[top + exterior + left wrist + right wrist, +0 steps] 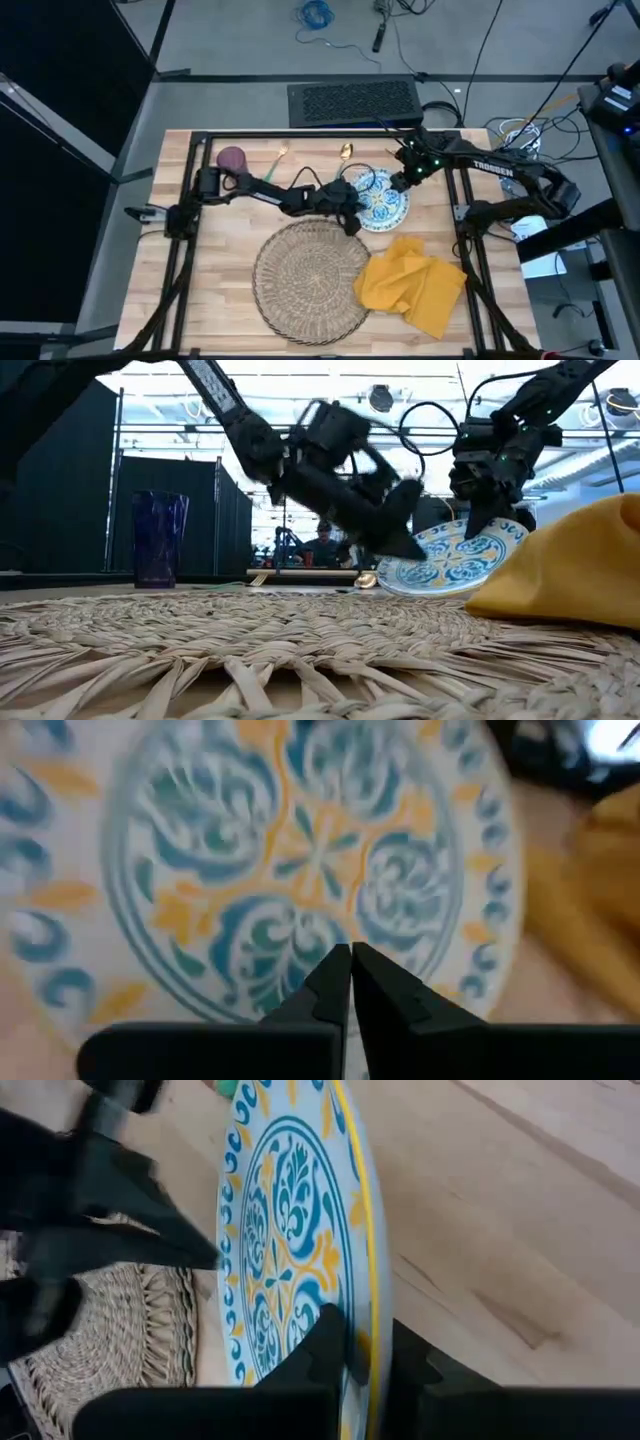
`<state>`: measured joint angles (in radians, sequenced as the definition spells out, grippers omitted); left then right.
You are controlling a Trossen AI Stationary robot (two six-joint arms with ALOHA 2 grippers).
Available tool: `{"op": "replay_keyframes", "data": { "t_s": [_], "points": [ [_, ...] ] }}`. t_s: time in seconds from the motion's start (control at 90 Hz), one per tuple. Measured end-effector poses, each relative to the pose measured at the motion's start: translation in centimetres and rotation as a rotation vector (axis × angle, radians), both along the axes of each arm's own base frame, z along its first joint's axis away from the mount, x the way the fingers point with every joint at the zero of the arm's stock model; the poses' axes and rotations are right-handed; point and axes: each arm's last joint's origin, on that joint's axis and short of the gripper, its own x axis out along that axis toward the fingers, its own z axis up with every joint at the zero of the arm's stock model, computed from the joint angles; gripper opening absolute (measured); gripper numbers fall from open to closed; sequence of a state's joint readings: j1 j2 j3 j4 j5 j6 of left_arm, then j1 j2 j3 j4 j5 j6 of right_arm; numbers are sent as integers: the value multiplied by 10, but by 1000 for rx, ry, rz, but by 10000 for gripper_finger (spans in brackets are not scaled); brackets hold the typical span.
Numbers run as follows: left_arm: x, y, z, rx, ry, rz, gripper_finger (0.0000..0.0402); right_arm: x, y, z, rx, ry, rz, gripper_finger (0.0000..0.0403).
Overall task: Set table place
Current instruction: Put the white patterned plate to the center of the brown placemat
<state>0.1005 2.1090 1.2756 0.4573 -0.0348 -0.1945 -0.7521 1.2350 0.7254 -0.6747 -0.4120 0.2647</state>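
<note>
The white plate with a teal and yellow pattern (383,200) stands tilted on the table (200,300), just past the round wicker mat (312,282). My right gripper (360,1350) is shut on its raised rim. My left gripper (351,952) is shut, its tips at the plate's patterned face on the side toward the mat. The yellow napkin (415,285) lies crumpled to the right of the mat. The purple cup (232,158) stands at the far left, with the fork (278,160) and spoon (345,152) lying near the far edge. My left gripper's shut fingertips (212,1258) meet the plate's patterned face close to its rim, coming from the table's left at a downward slant. Whether they press on it or only touch it, I cannot tell. My right gripper pinches the plate's raised rim (372,1320) on its far right side, one finger (328,1342) on the patterned face and the other under the plate. The fingers come down from above. The plate is tilted, its low edge (392,582) on the table by the mat.
A black metal frame (300,137) runs around the table, and both arm bases sit at its left and right sides. Bare planks lie left of the mat and along the near edge. A dark keyboard-like slab (352,100) is beyond the far edge.
</note>
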Motion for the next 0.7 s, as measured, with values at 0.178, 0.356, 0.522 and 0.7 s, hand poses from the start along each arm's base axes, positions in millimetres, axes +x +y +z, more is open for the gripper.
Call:
{"op": "replay_keyframes", "data": {
  "t_s": [0.178, 0.356, 0.522, 0.7],
  "points": [
    [-13, -1, 67, 107, -133, -28, 0, -4, 1, 5, -30, -8, -3, 11],
    [-44, -6, 130, 251, -177, 3, 0, -12, 8, 20, -90, -44, 0, 0],
    [-67, -8, 141, 292, -96, 30, 0, -22, 18, 53, -173, -136, 1, 1],
    [-77, -9, 144, 288, -19, 25, 0, -34, 31, 81, -204, -264, -12, 1]
  ]
}}
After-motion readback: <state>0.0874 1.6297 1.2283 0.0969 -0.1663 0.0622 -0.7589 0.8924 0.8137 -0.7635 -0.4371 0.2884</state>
